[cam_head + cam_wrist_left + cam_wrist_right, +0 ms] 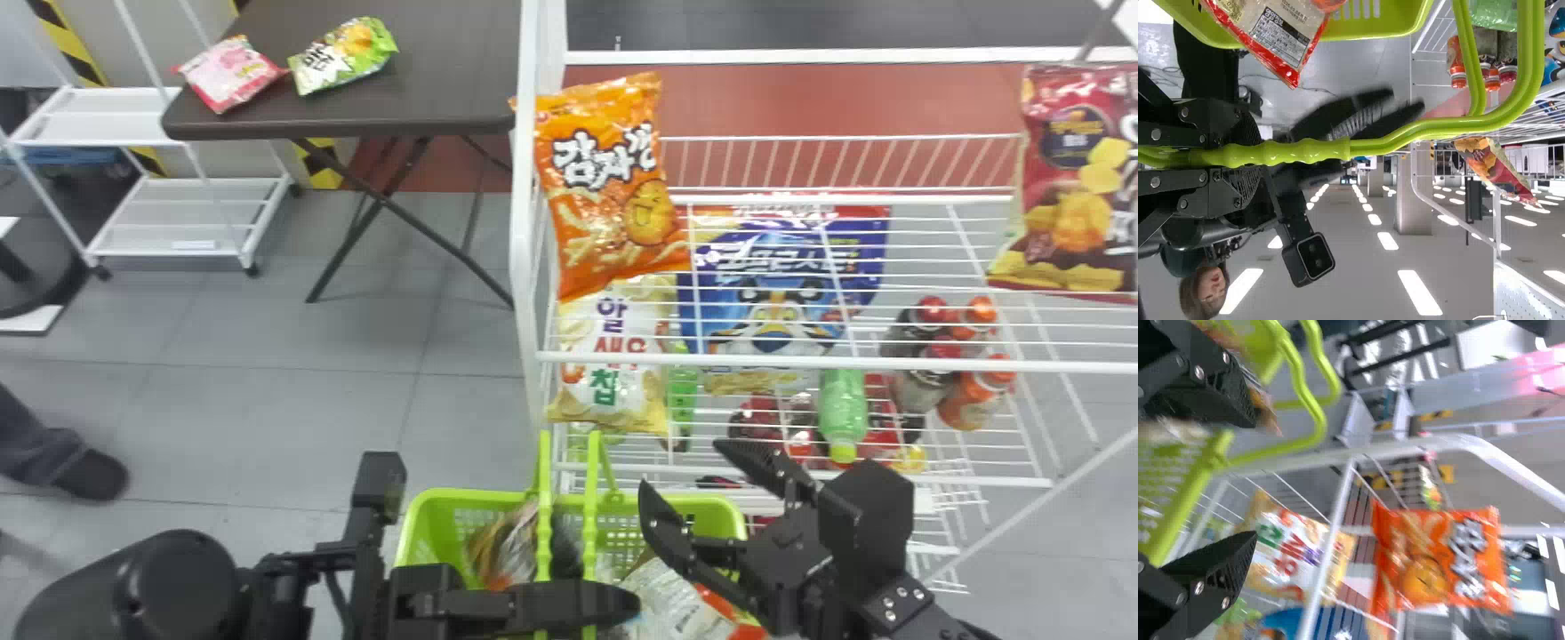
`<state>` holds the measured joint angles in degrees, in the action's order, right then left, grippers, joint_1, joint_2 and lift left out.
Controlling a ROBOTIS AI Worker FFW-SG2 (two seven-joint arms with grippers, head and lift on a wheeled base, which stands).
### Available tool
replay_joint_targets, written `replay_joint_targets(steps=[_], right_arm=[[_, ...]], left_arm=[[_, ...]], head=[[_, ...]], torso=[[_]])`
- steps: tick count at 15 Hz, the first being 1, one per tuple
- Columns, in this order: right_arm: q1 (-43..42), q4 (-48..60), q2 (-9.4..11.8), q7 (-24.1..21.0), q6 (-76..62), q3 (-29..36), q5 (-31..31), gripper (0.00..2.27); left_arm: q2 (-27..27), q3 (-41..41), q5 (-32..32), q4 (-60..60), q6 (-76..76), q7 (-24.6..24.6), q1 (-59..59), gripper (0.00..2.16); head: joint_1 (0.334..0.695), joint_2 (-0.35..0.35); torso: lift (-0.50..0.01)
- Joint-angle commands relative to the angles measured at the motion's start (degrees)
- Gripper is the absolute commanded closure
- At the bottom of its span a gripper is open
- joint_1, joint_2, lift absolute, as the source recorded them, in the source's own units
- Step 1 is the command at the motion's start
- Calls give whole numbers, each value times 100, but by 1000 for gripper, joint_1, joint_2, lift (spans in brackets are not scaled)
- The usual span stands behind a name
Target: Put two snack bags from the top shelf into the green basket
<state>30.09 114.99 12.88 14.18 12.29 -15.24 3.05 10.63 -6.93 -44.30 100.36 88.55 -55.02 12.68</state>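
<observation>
"What does the head view give you?"

"An orange bag (613, 187) at the left end of the top shelf (800, 364), a red bag (1076, 178) at its right end. The right tool (680, 462) is low, over the green basket (413, 524), spread, with nothing between its fingers."

"How will those bags handle?"

"Light and puffed, I'd say – a slick, crinkly film over brittle snacks. Pinch hard in the middle and they could crush or burst."

"And from the left wrist?"

"The left tool (1265, 155) is closed around the basket handle (1405, 139). That looks stiff and smooth; it needs a firmer hold than any bag, or the basket may swing."

"Right wrist view?"

"The orange bag lies beyond the spread fingers, well apart, close to the shelf's white frame (1405, 447). I'd take it near the top seam, one finger in front and one behind – soft pressure, just enough that the film doesn't slip."
</observation>
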Motion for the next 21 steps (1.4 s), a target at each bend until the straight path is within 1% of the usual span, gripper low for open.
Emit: replay_joint_targets(steps=[1, 2, 3, 4, 7, 8, 10, 12, 13, 14, 16, 19, 21], right_arm=[[93, -364, -137, -21, -1462, 417, -7, 66], [102, -671, -242, -21, -2288, 558, -33, 66], [76, -979, -339, -56, -2815, 716, -24, 66], [41, -1295, -400, -135, -3325, 821, -24, 66], [76, -1770, -523, -205, -3799, 1050, 29, 66], [120, -1884, -603, -240, -3958, 1129, 37, 66], [216, -2007, -734, -240, -4046, 1331, 134, 70], [313, -2042, -778, -240, -4133, 1463, 160, 70], [366, -2033, -805, -240, -4133, 1524, 160, 70], [383, -2033, -866, -240, -4133, 1612, 160, 70], [427, -2025, -884, -240, -4133, 1665, 204, 73], [471, -1981, -893, -240, -4133, 1665, 204, 73], [498, -1954, -901, -240, -4133, 1674, 213, 73]], left_arm=[[1, -10, 0, 1, 0, 0, 15, 2145], [1, -10, 0, 1, 0, 0, 15, 2145], [1, -10, 0, 1, 0, 0, 15, 2145], [1, -10, 0, 1, 0, 0, 15, 2145], [1, -10, 9, 1, 0, 8, 15, 2145], [1, -10, 9, 1, 0, 17, 15, 2145], [-8, -1, 9, -8, 0, 26, 15, 2145], [-17, 8, 18, -17, 0, 26, 15, 2145], [-17, 17, 27, -17, -17, 35, 15, 2145], [-17, 17, 27, -17, -17, 35, 15, 2145], [-17, 25, 27, -26, -17, 44, 15, 2145], [-17, 25, 27, -26, -17, 35, 15, 2145], [-17, 34, 35, -26, -17, 44, 15, 2145]], head=[[695, -3], [695, -21], [695, -61], [695, -79], [695, -142], [695, -174], [695, -200], [695, -229], [695, -256], [695, -267], [695, -290], [695, -312], [695, -313]], torso=[[-1], [-1], [-1], [-1], [-1], [-1], [-1], [-1], [-1], [-1], [-1], [-1], [-1]])
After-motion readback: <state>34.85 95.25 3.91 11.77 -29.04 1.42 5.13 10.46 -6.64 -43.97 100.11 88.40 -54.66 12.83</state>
